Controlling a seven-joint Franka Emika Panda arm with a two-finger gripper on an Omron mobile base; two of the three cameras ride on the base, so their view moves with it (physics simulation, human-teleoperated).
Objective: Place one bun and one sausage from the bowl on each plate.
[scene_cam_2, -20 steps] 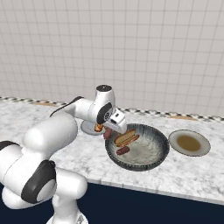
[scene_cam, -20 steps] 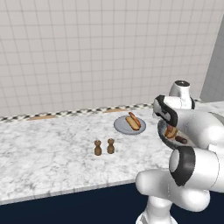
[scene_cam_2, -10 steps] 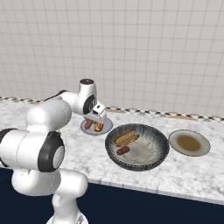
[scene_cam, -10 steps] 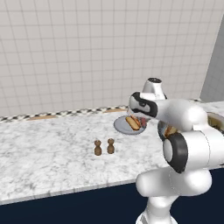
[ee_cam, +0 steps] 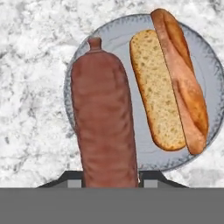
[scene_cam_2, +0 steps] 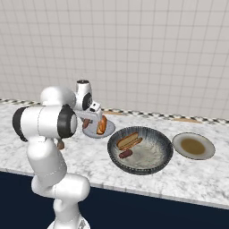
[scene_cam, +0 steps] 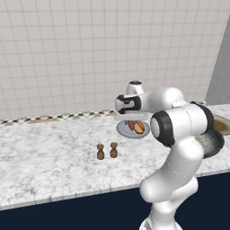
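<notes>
My gripper (ee_cam: pixel 109 177) is shut on a brown sausage (ee_cam: pixel 105 127) and holds it just above the left plate (ee_cam: pixel 116 39), beside the split bun (ee_cam: pixel 170 87) lying on that plate. In the right base view the gripper (scene_cam_2: pixel 87 120) hovers over the plate (scene_cam_2: pixel 107 133) with its bun (scene_cam_2: pixel 102 125). The dark-grey bowl (scene_cam_2: pixel 147 156) to the right holds another bun (scene_cam_2: pixel 128 141) and a sausage (scene_cam_2: pixel 125 154). A second plate (scene_cam_2: pixel 193 146) with a brownish middle lies further right. The left base view shows the gripper (scene_cam: pixel 130 117) over the plate (scene_cam: pixel 122 130).
Two small brown shakers (scene_cam: pixel 100 152) (scene_cam: pixel 113 150) stand on the marble counter in front of the left plate. The tiled wall runs behind the counter. My own arm hides most of the bowl (scene_cam: pixel 215 143) in the left base view.
The arm has swung from the bowl leftward to the left plate, carrying the sausage with it. Bowl, plates and shakers have stayed in place.
</notes>
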